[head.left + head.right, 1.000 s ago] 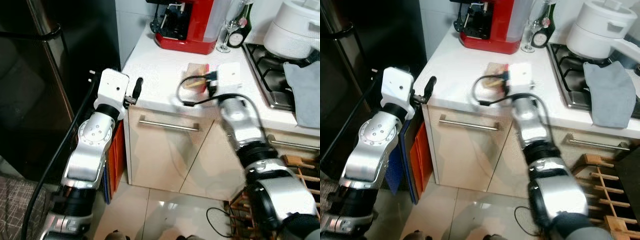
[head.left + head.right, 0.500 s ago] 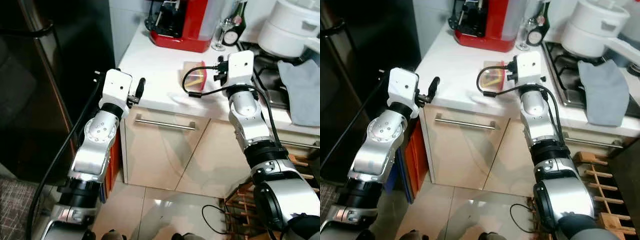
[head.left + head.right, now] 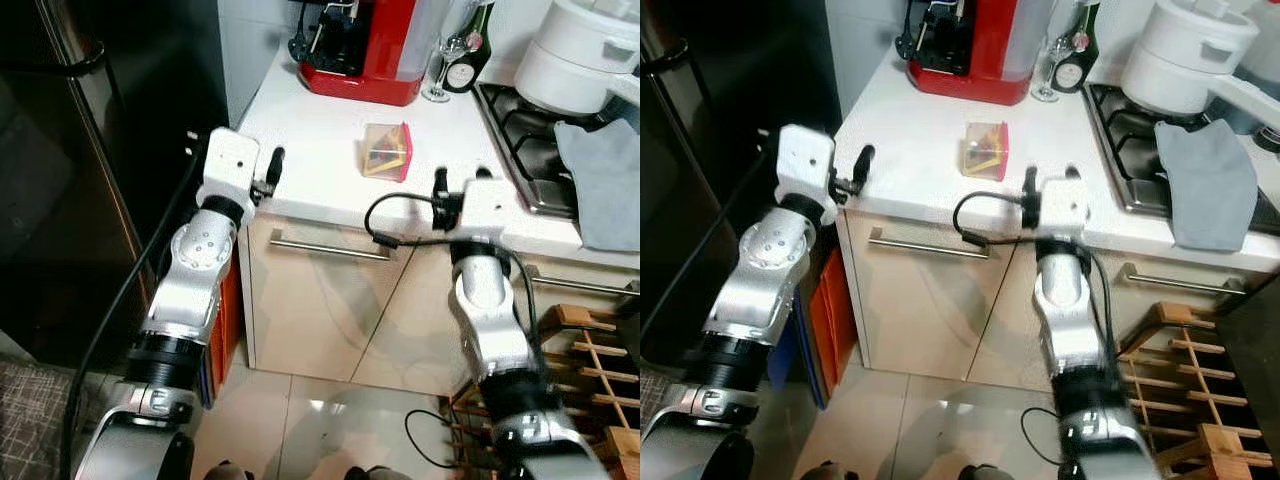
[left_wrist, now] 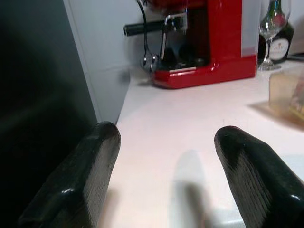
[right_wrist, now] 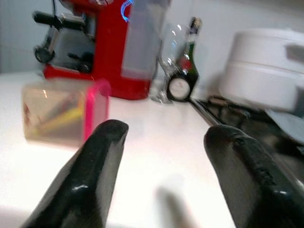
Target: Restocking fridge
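Both grippers open and empty; box waits on the counter.
Your right gripper (image 5: 161, 171) fingers spread wide near the clear pink-lidded box (image 3: 387, 152); the left gripper (image 4: 164, 175) gapes too. The box looks light, rigid and slick: pinch its flat sides.

White worktop (image 3: 320, 150) above pale cabinet fronts. Carries a red coffee machine (image 3: 368, 50) at the back, a wine glass (image 3: 443, 62) and a dark bottle (image 3: 472, 52) just beside it, and a clear container with a pink lid (image 3: 387, 152) near the middle, standing apart.
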Tool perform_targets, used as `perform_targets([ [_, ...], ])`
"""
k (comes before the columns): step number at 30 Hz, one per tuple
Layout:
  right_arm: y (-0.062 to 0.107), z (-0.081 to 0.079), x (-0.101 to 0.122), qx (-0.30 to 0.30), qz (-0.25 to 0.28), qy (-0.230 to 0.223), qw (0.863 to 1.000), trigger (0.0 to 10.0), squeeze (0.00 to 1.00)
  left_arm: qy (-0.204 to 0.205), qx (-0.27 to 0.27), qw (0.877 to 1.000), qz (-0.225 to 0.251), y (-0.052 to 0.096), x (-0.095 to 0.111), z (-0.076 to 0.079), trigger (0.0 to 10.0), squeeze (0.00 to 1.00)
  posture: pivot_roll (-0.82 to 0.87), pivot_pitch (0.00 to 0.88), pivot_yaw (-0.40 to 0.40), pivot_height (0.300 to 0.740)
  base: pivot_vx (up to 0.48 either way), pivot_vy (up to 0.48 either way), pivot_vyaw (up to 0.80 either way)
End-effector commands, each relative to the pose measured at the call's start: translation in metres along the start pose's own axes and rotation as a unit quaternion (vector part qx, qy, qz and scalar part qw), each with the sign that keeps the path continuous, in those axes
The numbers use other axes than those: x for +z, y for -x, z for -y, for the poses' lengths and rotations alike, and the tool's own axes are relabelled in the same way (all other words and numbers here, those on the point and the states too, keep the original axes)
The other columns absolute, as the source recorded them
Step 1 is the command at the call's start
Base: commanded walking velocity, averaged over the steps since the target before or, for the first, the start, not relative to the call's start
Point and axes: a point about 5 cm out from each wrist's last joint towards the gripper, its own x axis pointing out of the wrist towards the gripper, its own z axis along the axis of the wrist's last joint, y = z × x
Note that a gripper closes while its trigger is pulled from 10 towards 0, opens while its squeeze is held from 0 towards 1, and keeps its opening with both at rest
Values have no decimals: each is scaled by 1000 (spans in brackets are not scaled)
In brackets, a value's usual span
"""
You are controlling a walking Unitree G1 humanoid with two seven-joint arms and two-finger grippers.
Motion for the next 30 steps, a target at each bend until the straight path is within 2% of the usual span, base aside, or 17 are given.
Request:
perform_targets([
  [1,-4,11,22,-23,55,3,998,10000,1000,-8,-5,999,35,-9,14,1,10000,0,12,0,-28,740,0,0,0],
  [4,1,11,26,-28,71,4,997,10000,1000,-44,-18,997,64,-25,26,1,10000,0,6,0,-16,740,0,0,0],
  [8,4,1,29,-25,72,-10,997,10000,1000,-47,-27,998,40,-51,35,-3,10000,0,-31,0,21,740,0,0,0],
  [11,4,-6,36,-15,83,-15,996,10000,1000,-49,-33,998,28,-61,41,-2,10000,0,-47,0,34,740,0,0,0],
  [14,4,-14,37,12,79,-16,997,10000,1000,-48,-54,997,19,-68,46,7,10000,0,-73,0,48,740,0,0,0],
  [15,6,-20,37,29,78,-8,997,10000,1000,-40,-70,997,13,-71,46,14,10000,0,-87,0,57,740,0,0,0],
  [17,6,-21,38,32,79,-4,996,10000,1000,-38,-75,996,12,-71,46,17,10000,0,-87,0,57,740,0,0,0],
  [18,9,-25,39,40,80,1,996,10000,714,-37,-83,996,1,-72,43,25,10000,0,-99,0,66,740,0,0,0],
  [19,9,-26,39,41,80,2,996,10000,0,-41,-87,995,-3,-72,41,28,10000,0,-99,0,65,740,0,0,0],
  [25,13,-28,40,50,76,7,996,10000,0,-54,-107,993,-1,-74,45,40,10000,0,-104,0,56,740,0,0,0],
  [30,14,-32,41,67,70,4,995,10000,0,-59,-108,992,5,-77,52,43,10000,0,-106,0,44,740,0,0,0],
])
